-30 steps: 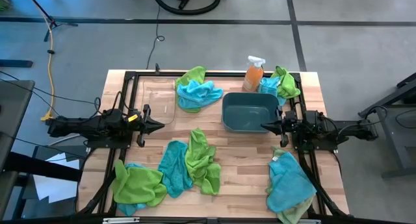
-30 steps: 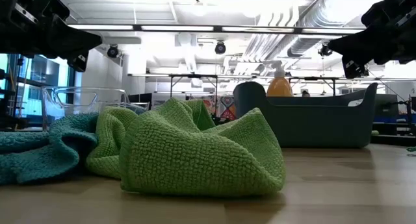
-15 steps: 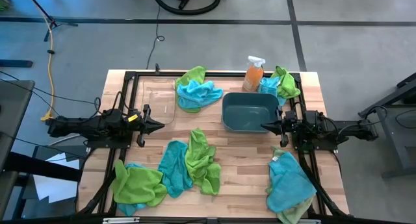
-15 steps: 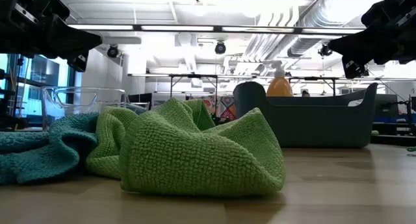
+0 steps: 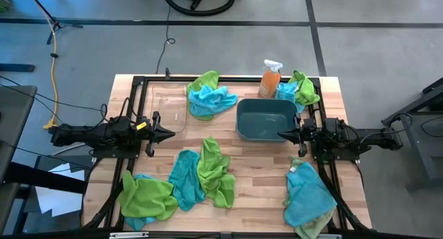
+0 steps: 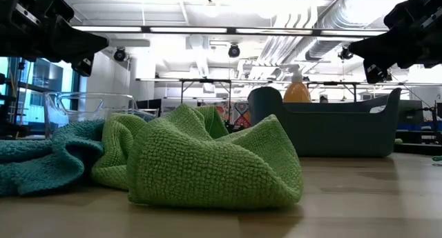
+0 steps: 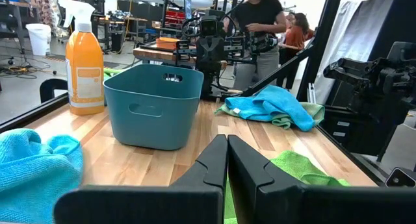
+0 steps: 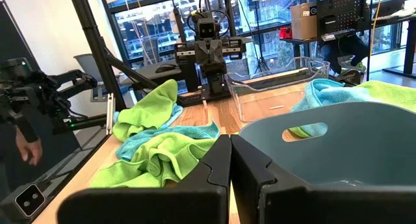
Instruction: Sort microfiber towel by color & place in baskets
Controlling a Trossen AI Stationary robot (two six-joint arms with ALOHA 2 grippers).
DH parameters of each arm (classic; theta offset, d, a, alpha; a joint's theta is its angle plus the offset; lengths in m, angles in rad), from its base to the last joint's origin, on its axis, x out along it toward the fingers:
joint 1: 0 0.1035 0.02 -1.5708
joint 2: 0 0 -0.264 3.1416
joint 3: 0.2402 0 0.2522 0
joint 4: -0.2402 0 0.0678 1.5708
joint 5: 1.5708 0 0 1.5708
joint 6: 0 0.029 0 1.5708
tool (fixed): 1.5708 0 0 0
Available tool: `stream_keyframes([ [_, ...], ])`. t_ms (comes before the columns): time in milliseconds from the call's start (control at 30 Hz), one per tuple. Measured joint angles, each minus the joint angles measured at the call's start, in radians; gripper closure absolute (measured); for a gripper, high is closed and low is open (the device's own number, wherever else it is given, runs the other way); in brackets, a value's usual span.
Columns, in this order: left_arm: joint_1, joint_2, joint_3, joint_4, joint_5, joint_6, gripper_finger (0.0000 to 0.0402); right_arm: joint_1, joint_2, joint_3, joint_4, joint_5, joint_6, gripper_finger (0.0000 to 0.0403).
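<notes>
Green and blue microfiber towels lie in several heaps: one at the table's middle [image 5: 208, 173], one at the near left corner [image 5: 144, 196], one at the near right [image 5: 306, 197], one at the far middle [image 5: 210, 95], one at the far right corner [image 5: 297, 89]. The teal-grey tub [image 5: 266, 119] stands right of centre; the clear bin [image 5: 169, 109] stands left of it. My left gripper [image 5: 172, 134] hovers shut at the left, above the table near the clear bin. My right gripper [image 5: 281, 135] hovers shut over the tub's near edge. Neither holds anything.
An orange spray bottle [image 5: 270, 80] stands behind the tub. A black frame [image 5: 138, 83] runs along the table's edges. Bare wood [image 5: 259, 176] lies between the middle heap and the near right heap. People [image 7: 260, 29] stand beyond the table in the left wrist view.
</notes>
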Motion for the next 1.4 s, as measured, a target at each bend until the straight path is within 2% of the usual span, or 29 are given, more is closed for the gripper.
stream_keyframes([
  [667,0.0,0.0,0.0,0.0,0.0,0.0,0.0401,0.0,0.0,0.0,0.0,0.001,0.0,0.0402],
  [767,0.0,0.0,0.0,0.0,0.0,0.0,0.0401,0.0,0.0,0.0,0.014,0.026,0.001,0.0402],
  [833,0.0,0.0,0.0,0.0,0.0,0.0,0.0401,0.0,0.0,0.0,0.064,0.03,0.047,0.0402],
  [900,0.0,0.0,0.0,0.0,0.0,0.0,0.0401,0.0,0.0,0.0,0.181,0.036,0.161,0.0402],
  [967,0.0,0.0,0.0,0.0,0.0,0.0,0.0401,0.0,0.0,0.0,0.32,0.095,0.269,0.0402],
  [1033,0.0,0.0,0.0,0.0,0.0,0.0,0.0401,0.0,0.0,0.0,0.467,0.207,0.365,0.0402],
  [1100,0.0,0.0,0.0,0.0,0.0,0.0,0.0401,0.0,0.0,0.0,0.561,0.333,0.398,0.0402],
  [1167,0.0,0.0,0.0,0.0,0.0,0.0,0.0401,0.0,0.01,0.003,0.625,0.393,0.452,0.0402],
  [1300,0.0,0.0,0.0,0.0,0.0,0.0,0.0401,0.009,0.088,0.106,0.552,0.307,0.534,0.04],
  [1400,0.0,0.0,0.0,0.0,0.0,0.0,0.0401,0.029,0.195,0.26,0.323,0.245,0.541,0.0386],
])
